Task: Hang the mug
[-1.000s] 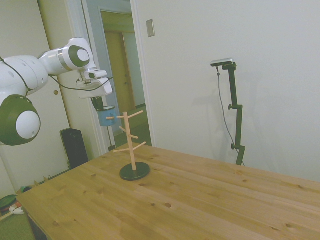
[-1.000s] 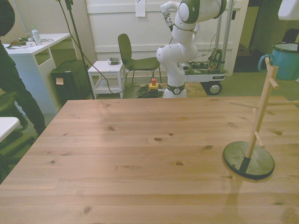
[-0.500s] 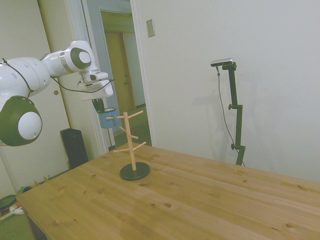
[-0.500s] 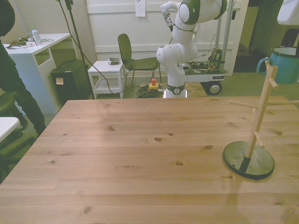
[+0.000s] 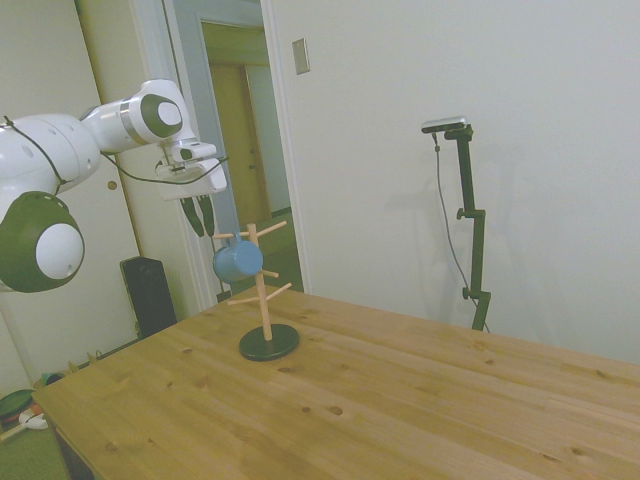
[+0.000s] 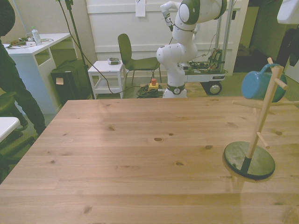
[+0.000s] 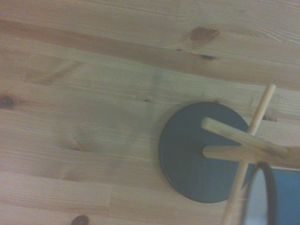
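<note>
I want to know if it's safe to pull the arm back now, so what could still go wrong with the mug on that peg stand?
Two risks, both judgements. The mug hangs tilted by its handle from an upper peg of the wooden stand, in toward the post, but a jolt might still slide it off. The open gripper hovers just above that peg; retreating sideways rather than upward could clip a peg and tip the stand on its dark round base.

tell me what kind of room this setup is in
Probably a robotics lab or office workroom: the arm's base stands beside a wheeled equipment cart, with a white desk and green chair behind the wooden table.
</note>
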### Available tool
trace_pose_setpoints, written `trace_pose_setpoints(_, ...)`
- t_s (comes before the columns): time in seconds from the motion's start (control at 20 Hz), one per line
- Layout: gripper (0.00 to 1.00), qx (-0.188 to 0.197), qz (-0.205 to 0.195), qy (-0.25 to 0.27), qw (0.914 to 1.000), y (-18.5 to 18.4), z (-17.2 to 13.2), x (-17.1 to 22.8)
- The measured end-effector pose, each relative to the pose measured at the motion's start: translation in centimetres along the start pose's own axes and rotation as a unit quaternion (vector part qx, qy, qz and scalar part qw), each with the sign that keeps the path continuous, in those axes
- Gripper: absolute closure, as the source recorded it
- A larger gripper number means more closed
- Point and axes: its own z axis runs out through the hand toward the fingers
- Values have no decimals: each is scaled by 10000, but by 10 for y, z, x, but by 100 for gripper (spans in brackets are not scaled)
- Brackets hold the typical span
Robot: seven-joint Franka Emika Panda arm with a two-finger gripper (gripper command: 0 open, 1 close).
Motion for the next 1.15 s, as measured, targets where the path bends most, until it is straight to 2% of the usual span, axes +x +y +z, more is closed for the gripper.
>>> trace_pose_setpoints(0.4, 0, 42, 8, 28, 10000, 2, -7, -2)
trace_pose_setpoints(0.6, 0, 119, -46, 108, 9999, 2, -19, -15)
trace_pose_setpoints(0.9, 0, 200, -136, 476, 9986, 10, -42, -67)
trace_pose_setpoints(1.15, 0, 143, -217, 804, 9964, 15, -26, -123)
